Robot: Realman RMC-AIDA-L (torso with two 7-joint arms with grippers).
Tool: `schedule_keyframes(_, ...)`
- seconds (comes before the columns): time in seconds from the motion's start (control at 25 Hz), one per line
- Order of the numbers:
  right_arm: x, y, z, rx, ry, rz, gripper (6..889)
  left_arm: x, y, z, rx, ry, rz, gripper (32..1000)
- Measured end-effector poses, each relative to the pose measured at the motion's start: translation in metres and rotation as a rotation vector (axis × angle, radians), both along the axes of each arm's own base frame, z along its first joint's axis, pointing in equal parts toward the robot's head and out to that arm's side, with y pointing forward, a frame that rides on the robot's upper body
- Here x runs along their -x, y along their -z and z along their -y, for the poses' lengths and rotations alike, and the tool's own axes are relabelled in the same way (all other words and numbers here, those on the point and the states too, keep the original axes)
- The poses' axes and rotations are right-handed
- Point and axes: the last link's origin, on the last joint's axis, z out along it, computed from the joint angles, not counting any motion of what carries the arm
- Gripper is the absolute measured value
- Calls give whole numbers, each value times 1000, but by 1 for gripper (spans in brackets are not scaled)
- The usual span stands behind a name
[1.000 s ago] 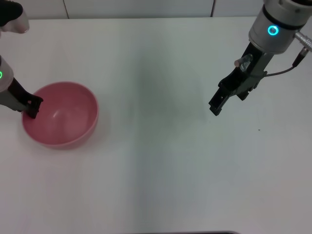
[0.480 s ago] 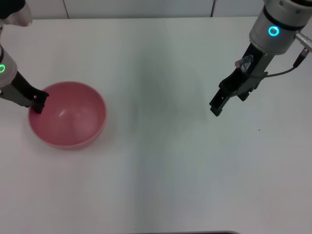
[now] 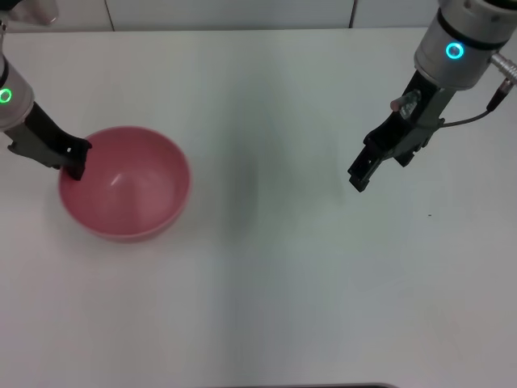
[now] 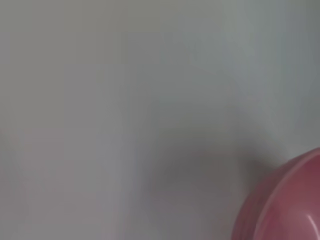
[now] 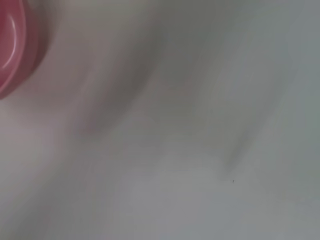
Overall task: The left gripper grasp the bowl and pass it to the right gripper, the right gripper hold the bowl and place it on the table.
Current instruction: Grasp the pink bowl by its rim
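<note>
Pink plastic, round and deep, the smooth bowl (image 3: pixel 125 183) sits toward the left side of the big plain white table (image 3: pixel 266 275). The left gripper (image 3: pixel 75 158), a black two-finger claw on a silver-grey arm with a green ring light, is at the bowl's left rim, and its tips look pinched shut on that rim. The left wrist view shows only one curved edge of the bowl (image 4: pixel 285 205) over the white table, with no fingers in sight. The right gripper (image 3: pixel 360 174), a thin black claw on a silver-grey arm with a cyan-blue ring light and a thin black cable, hangs well to the right of the bowl, touching nothing, and its tips are wide apart. The right wrist view catches a bit of the bowl (image 5: pixel 15 45) far off.
</note>
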Motion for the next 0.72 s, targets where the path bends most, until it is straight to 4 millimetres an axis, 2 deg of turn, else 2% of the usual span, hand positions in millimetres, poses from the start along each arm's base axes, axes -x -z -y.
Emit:
schedule_keyframes(0.36,22,-5,-8,-10,-44,-11,877,-32,5,5,70,-52,176,42)
schedule_keyframes(0.72,50,-14,-13,-28,-44,-88,877,-57,12,6,114,-56,237,43)
